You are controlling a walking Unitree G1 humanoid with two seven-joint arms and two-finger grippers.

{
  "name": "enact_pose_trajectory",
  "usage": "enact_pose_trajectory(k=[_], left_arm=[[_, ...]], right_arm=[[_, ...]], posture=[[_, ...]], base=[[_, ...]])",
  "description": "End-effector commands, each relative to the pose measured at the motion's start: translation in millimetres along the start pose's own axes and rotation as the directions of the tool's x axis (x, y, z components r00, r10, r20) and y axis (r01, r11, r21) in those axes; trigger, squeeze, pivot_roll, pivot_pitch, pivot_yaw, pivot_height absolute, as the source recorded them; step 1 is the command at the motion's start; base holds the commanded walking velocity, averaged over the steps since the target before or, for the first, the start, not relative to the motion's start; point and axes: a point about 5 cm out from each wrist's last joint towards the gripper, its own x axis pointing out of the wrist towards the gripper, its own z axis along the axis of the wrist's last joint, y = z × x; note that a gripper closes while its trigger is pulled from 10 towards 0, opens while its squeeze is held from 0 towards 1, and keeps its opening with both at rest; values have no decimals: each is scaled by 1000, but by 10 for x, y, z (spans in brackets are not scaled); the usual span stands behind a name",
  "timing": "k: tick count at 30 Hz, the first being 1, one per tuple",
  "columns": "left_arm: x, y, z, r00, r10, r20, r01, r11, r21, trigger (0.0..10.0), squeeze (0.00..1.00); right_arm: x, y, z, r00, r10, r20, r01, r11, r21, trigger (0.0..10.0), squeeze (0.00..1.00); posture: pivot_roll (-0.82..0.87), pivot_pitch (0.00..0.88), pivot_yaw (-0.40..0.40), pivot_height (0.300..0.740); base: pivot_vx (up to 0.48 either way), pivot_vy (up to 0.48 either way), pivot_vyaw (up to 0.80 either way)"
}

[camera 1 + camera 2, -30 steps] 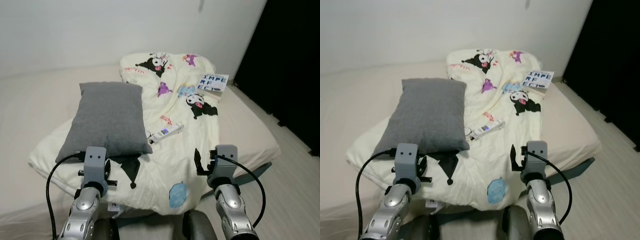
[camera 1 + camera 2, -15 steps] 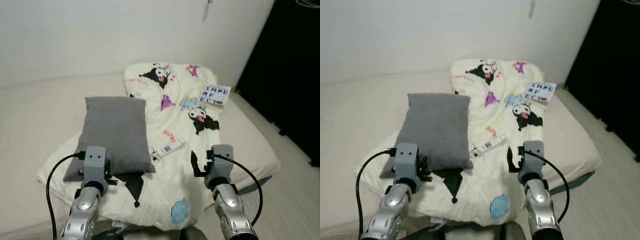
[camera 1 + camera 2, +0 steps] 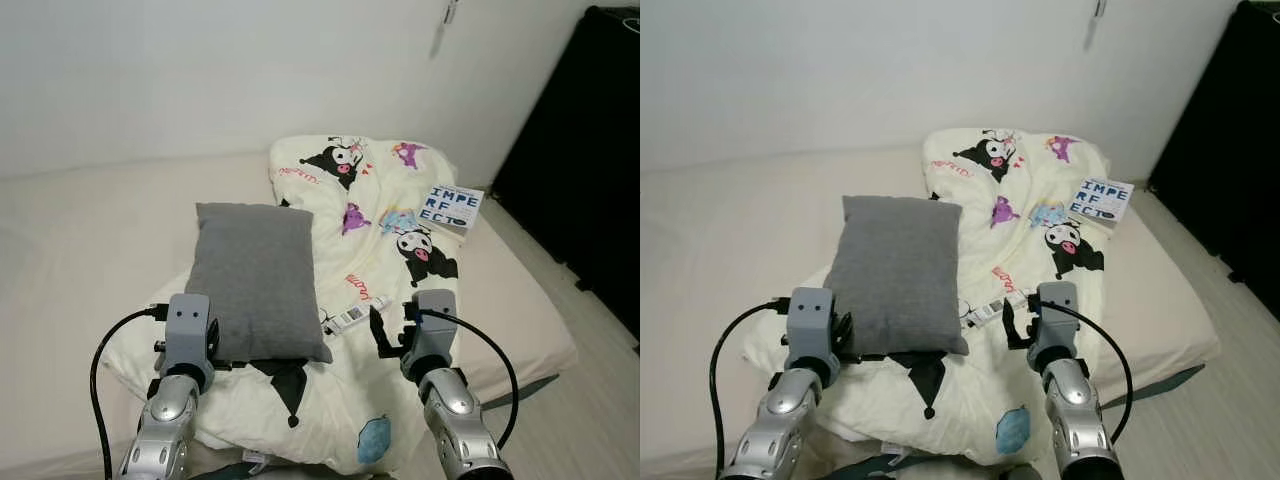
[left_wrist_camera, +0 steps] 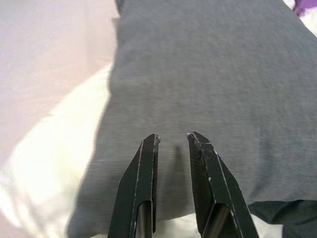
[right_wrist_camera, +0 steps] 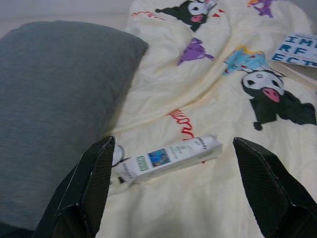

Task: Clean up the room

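Left end effector (image 4: 172,140): narrow gap, over grey pillow (image 3: 258,275).
Right end effector (image 5: 173,148): spread wide, above tube (image 5: 168,154) (on cartoon-print blanket (image 3: 400,260)).
Book (image 3: 450,207): bed's far side.

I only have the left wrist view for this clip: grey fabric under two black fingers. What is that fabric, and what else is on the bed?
Observer: It is a grey pillow lying on a cream cartoon-print blanket; the left gripper hovers over its near end with a narrow gap between the fingers.
Operator: Anything small to tidy?
Observer: Yes, a white tube lies on the blanket beside the pillow's right edge.
Operator: Where is the other arm?
Observer: The right gripper is open wide, and the tube lies between its fingers in its wrist view.
Operator: Anything further back?
Observer: A book with large blue letters lies at the blanket's far right edge.
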Motion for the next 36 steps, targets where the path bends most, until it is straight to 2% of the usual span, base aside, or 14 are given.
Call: enact_pose_trajectory(k=[1,13,22,26,29,30,33,36], left_arm=[[-31,4,-52,1000,4,-13,-4,1000,2,10000,0],[-31,5,-53,1000,-1,-7,1,1000,-7,10000,0],[-40,-55,-97,999,-39,-33,38,999,-18,10000,0],[-41,-66,-143,998,-46,-42,46,999,0,10000,0],[-60,-54,-334,993,-51,-105,53,998,14,10000,0],[-60,-54,-334,993,-51,-105,53,998,14,10000,0],[-126,1,-581,981,-27,-194,38,998,54,10000,0],[-153,1,-616,978,-26,-207,37,998,52,10000,0]], right_arm=[[-19,12,-17,1000,5,-10,-5,1000,1,10000,0],[-24,51,-10,1000,21,-6,-21,1000,8,10000,0],[-34,71,-24,1000,25,-7,-24,1000,12,10000,0],[-41,96,-146,997,21,-76,-19,999,34,10000,0],[-94,83,-408,978,-13,-208,30,996,82,10000,0],[-94,83,-408,978,-13,-208,30,996,82,10000,0],[-155,107,-580,958,-11,-285,17,1000,17,10000,0],[-195,125,-646,949,4,-314,-7,1000,-10,10000,0]], posture=[[32,120,-59,676],[34,105,-57,711],[30,91,-53,740],[31,82,-55,740],[37,73,-56,740],[37,73,-56,740],[25,72,-50,740],[27,71,-49,740]], base=[[0,0,0],[0,0,0],[0,0,0],[0,0,0],[0,0,0],[0,0,0],[0,0,0],[0,0,0]])
